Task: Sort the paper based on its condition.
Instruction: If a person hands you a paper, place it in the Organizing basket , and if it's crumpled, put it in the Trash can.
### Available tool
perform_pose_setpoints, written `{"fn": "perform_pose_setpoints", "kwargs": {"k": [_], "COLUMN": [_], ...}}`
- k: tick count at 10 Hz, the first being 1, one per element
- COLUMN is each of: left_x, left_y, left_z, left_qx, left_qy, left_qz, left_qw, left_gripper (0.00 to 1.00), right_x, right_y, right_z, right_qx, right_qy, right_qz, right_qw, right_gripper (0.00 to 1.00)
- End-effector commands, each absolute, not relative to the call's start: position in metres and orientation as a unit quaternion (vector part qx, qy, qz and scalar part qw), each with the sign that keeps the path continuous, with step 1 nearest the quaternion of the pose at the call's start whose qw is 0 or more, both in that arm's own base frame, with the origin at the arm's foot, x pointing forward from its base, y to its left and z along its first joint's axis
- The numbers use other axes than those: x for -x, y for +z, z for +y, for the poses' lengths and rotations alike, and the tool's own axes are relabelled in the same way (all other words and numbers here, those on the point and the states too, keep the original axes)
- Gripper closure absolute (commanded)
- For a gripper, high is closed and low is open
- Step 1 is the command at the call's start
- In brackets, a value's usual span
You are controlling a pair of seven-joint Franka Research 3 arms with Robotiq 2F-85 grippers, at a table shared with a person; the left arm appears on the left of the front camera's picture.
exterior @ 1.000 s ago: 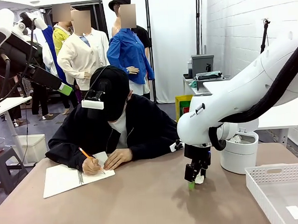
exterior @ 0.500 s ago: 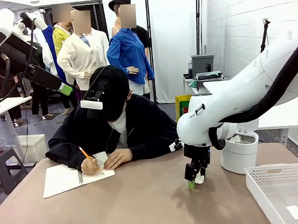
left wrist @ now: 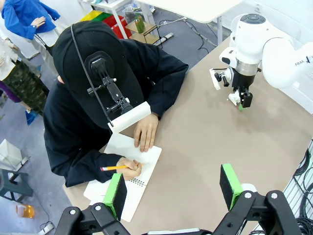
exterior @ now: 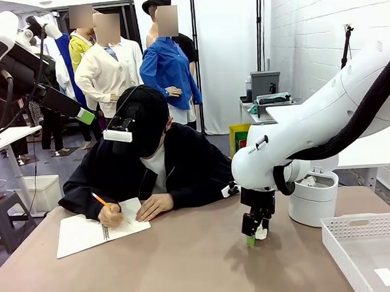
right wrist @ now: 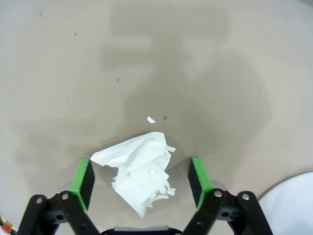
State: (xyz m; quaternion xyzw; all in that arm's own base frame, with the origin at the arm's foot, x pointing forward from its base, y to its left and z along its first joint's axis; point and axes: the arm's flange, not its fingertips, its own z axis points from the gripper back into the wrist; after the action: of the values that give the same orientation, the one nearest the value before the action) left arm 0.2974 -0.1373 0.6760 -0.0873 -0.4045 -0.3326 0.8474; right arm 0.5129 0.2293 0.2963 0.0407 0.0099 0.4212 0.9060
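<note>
The torn, crumpled white paper (right wrist: 139,176) lies on the brown counter (right wrist: 146,63). A tiny white scrap (right wrist: 150,119) lies just beside it. The right gripper (right wrist: 141,171) is down over the paper, open, with one green pad on each side and not squeezing it. The right arm (left wrist: 286,54) has letters that start "FRA". Near it are a round white bin (exterior: 314,202) and a white basket (exterior: 367,248). In the basket lies a flat slip (exterior: 387,276). The left gripper (left wrist: 172,188) hangs high up, open and holding nothing. Across the counter a person (exterior: 150,168) writes in a notebook (exterior: 88,233) with an orange pencil (exterior: 100,201).
</note>
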Motion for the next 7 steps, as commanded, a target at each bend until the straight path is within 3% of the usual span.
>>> {"fn": "perform_pose_setpoints", "kwargs": {"k": [1,7], "left_x": [-0.2979,-0.2979], "left_y": [0.6757,0.6757], "left_z": [-0.1359,-0.1359], "left_qx": [0.089,0.089], "left_qy": [-0.331,-0.331], "left_qz": [-0.406,-0.406], "left_qw": [0.847,0.847], "left_gripper": [0.0,0.0], "right_x": [-0.5151,-0.5129], "right_y": [0.2964,0.2963], "right_z": [0.2283,0.2293], "right_qx": [-0.044,-0.041], "right_qy": [0.417,0.421], "right_qz": [0.008,0.01], "right_qw": [0.908,0.906], "right_gripper": [0.3,0.3]}}
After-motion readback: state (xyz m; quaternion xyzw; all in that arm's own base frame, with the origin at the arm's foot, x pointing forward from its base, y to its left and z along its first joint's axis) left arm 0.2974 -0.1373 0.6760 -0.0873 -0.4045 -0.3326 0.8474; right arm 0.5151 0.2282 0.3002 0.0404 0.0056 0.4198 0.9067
